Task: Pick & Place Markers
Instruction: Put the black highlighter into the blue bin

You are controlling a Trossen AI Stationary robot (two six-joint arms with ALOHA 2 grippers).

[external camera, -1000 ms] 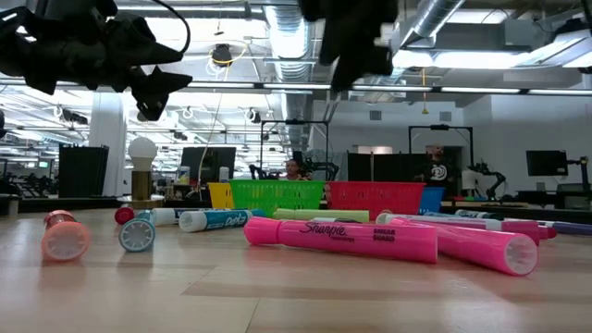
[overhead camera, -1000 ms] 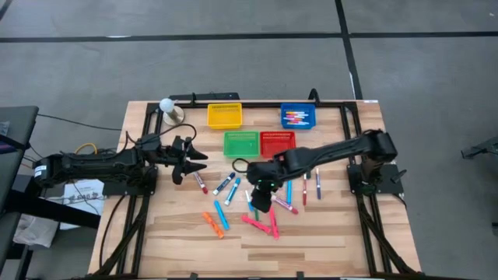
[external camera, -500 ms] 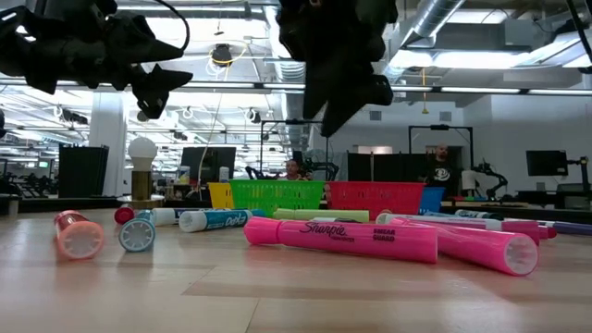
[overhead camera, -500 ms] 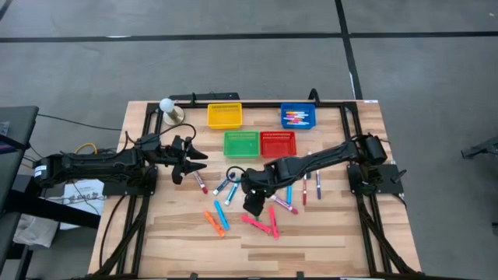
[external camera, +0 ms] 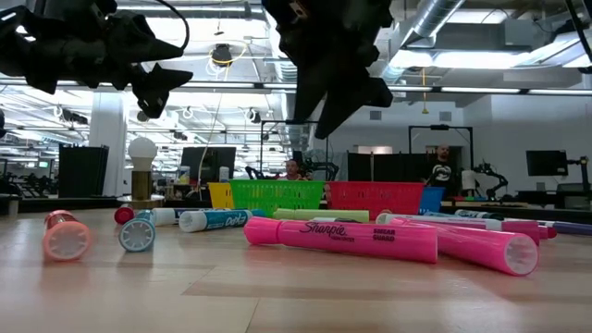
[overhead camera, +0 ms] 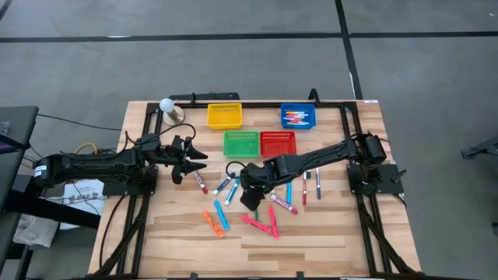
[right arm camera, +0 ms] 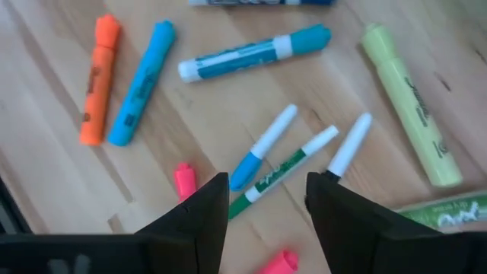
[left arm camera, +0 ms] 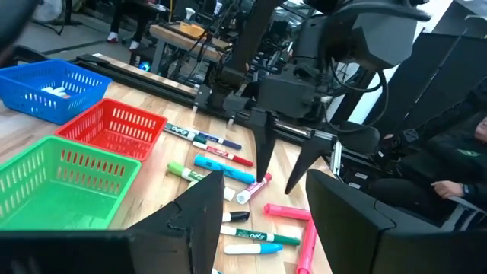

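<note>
1. High view: we hold the right tool [overhead camera: 249,201] above the markers [overhead camera: 257,204] strewn mid-counter [overhead camera: 327,233]; the left tool [overhead camera: 187,159] waits near the left edge.
2. Low view: markers lie flat; both tools hang clear above them.
3. Left wrist view: left tool's fingers spread, empty.
4. Right wrist view: our fingers, apart and empty, straddle a green-and-white marker [right arm camera: 285,171]. We judge this the approach; next we descend and close.
</note>
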